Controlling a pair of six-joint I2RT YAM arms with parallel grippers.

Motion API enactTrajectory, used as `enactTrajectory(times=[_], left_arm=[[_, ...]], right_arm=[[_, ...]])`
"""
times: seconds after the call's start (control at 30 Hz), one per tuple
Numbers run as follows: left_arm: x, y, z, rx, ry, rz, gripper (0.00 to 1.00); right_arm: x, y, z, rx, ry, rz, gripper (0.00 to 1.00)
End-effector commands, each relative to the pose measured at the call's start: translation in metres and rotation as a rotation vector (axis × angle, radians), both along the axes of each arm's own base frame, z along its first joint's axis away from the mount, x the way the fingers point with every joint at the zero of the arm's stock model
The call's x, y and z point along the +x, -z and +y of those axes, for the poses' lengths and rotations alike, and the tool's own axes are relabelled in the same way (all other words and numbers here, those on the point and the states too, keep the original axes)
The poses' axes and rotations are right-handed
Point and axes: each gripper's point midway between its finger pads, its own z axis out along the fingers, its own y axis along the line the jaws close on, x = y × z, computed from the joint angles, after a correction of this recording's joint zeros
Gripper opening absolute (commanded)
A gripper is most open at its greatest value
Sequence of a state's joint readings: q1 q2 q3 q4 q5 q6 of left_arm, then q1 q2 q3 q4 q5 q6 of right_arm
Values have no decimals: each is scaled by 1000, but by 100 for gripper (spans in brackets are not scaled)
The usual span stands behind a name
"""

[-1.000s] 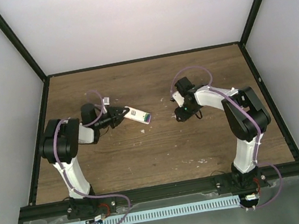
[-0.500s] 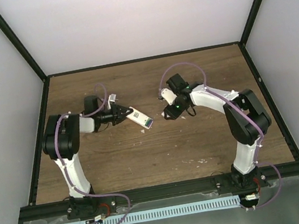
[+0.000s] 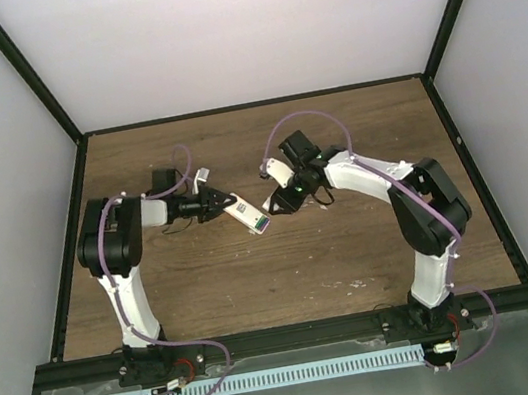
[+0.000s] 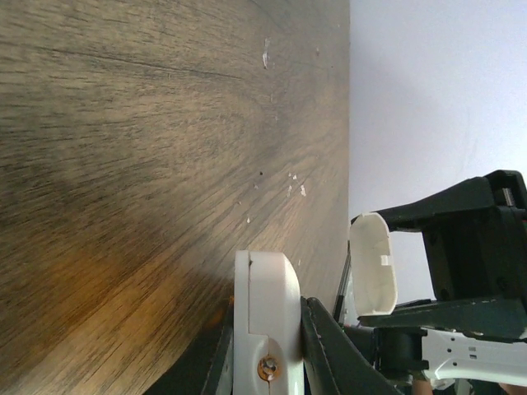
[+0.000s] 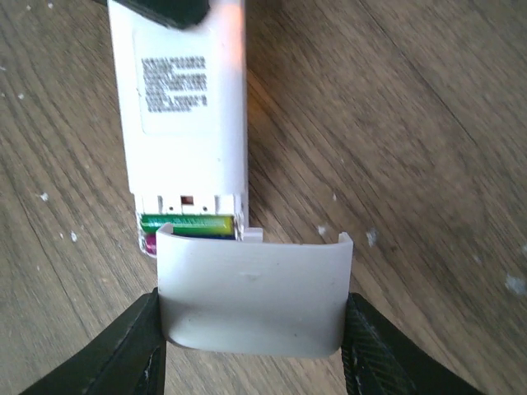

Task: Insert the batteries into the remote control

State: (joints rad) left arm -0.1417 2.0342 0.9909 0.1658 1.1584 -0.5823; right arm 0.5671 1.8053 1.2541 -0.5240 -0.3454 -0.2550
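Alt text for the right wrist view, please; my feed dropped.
The right claw grips a white cover by its sides, its top edge at the open end of the remote, where a green battery and a sliver of a purple battery show. The left claw holds the remote's far end above a wooden table.

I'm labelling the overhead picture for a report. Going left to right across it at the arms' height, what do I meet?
Left arm → left fingers, shut on the remote control → right fingers, shut on a white cover → right arm.
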Motion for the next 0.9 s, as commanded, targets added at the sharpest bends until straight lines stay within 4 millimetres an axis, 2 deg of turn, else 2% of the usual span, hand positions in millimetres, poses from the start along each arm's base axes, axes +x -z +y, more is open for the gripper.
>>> enactTrajectory(times=[0.0,0.27,0.43,0.87], left_arm=[[3,6,1,3,11,-11,0],[1,8,2,7,11,-5,0],[-1,8,2,6,11,-5,0],[-2,8,2,11,13,-3,0]], right_arm=[[7,-13,27,62,-71,-37,38],[-7,-2,41,70,-115,22,40],[-16,9,43,58,-119,61,40],[-18,33,44,12,-107,102,41]])
